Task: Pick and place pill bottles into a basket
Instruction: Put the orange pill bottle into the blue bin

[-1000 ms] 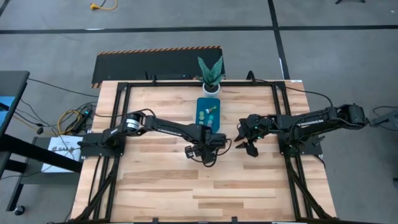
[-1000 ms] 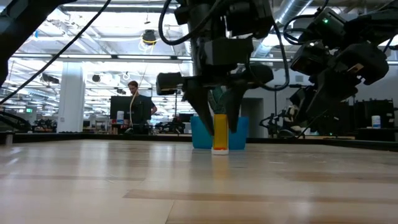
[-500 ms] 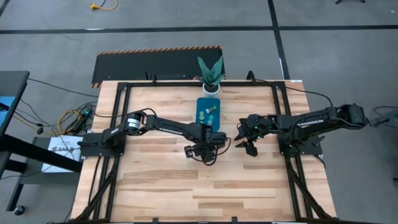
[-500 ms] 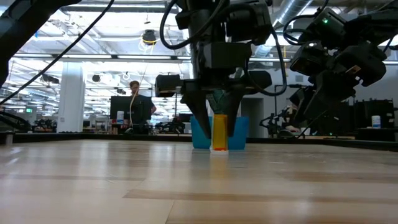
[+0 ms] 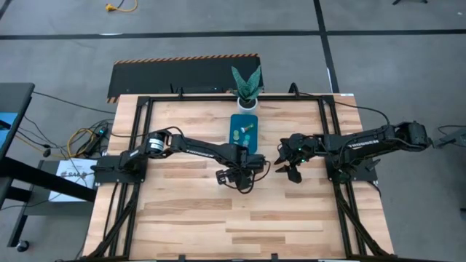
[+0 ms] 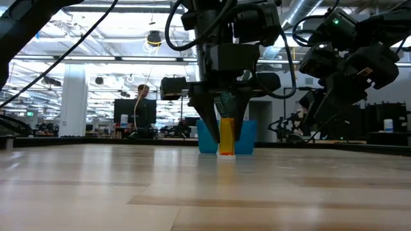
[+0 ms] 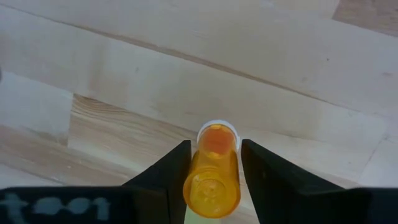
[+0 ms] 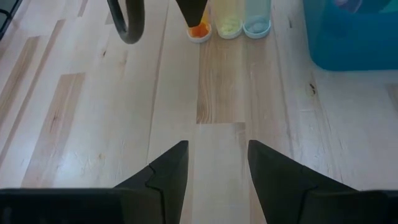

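A small orange pill bottle (image 7: 211, 174) stands cap-down on the table, also seen in the low view (image 6: 226, 136). My left gripper (image 5: 244, 175) is over it at mid-table, shut on it. A yellow bottle (image 8: 228, 25) and a pale blue bottle (image 8: 256, 22) stand beside it, cap-down. The teal basket (image 5: 245, 131) sits just beyond, with several small bottles inside. My right gripper (image 5: 290, 171) is open and empty, to the right of the bottles and above the table. My left gripper pinches the orange bottle's two sides (image 7: 194, 177) between its two fingers. The fingers (image 6: 209, 125) come from above, pointing down. The bottle is upright, its white cap (image 6: 226, 154) on the table.
A white pot with a green plant (image 5: 247, 98) stands at the far edge behind the basket. Black frame rails (image 5: 145, 138) run along the table's sides. Bare wood lies toward the near edge (image 5: 233, 225). A person (image 6: 141, 106) shows far off in the room.
My left gripper's fingers have closed in on the orange bottle from both sides. The bottle stays standing on the table.
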You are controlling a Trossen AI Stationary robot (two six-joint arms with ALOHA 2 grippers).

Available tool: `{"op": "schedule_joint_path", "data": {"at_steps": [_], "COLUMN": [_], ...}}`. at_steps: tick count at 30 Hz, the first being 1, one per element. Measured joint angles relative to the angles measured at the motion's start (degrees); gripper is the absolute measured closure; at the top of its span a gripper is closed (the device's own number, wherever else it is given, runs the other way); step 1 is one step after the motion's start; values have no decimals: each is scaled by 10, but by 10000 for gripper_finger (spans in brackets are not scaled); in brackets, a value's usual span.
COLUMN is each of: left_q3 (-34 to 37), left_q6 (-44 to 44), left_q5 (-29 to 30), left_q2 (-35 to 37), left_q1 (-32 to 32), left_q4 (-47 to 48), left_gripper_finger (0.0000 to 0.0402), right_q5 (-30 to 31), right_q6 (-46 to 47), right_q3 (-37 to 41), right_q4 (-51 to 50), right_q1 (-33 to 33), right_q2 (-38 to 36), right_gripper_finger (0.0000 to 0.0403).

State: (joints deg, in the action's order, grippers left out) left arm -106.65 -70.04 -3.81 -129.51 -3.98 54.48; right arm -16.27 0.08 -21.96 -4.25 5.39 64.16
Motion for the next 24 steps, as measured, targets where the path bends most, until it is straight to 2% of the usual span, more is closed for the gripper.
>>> {"op": "schedule_joint_path", "data": {"at_steps": [8,17,24], "left_q3": [-4,-19,-67], "left_q6": [0,11,56], "left_q5": [12,19,82], "left_q2": [0,0,1], "left_q1": [-12,-23,-40], "left_q4": [-3,10,64], "left_gripper_finger": [303,301,300], "right_q5": [-1,-1,-1], "right_q6": [0,0,0], "right_q3": [0,0,0], "right_q4": [0,0,0], "right_q1": [0,0,0], "right_q2": [0,0,0], "right_gripper_finger": [244,244,244]}}
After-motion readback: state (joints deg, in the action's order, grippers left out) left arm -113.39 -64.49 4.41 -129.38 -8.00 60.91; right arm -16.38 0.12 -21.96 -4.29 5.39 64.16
